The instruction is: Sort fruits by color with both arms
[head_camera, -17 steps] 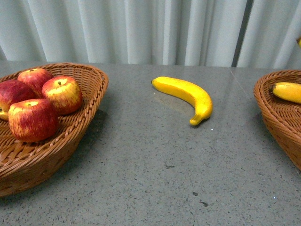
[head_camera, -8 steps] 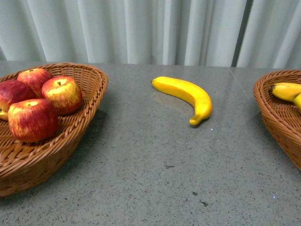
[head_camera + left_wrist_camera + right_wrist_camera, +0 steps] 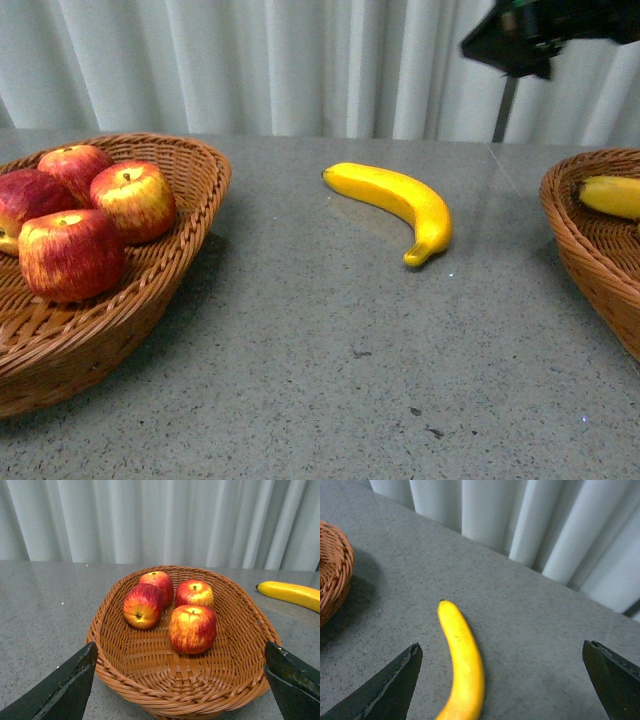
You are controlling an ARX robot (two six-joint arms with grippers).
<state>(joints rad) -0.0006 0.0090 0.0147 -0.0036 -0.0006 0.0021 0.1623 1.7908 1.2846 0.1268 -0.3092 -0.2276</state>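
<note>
Several red apples (image 3: 70, 255) lie in the left wicker basket (image 3: 205, 190); the left wrist view shows them too (image 3: 192, 629). One banana (image 3: 395, 205) lies on the table between the baskets. Another banana (image 3: 610, 195) lies in the right basket (image 3: 575, 235). My right gripper (image 3: 505, 40) is black, high at the top right of the front view, above and to the right of the table banana. In its wrist view it is open (image 3: 501, 652) with the banana (image 3: 462, 665) below, nearer one finger. My left gripper (image 3: 180, 680) is open and empty, in front of the apple basket (image 3: 115, 680).
A pale pleated curtain (image 3: 300, 60) hangs behind the grey table (image 3: 330, 380). The rim of the left basket (image 3: 332, 575) shows at the edge of the right wrist view. The table banana's tip (image 3: 290, 592) shows beside the apple basket in the left wrist view.
My right gripper has come into the front view at the top right. A second yellow piece seen at the right basket's edge half a second ago now shows only as a sliver. The fruits on the table have not moved.
</note>
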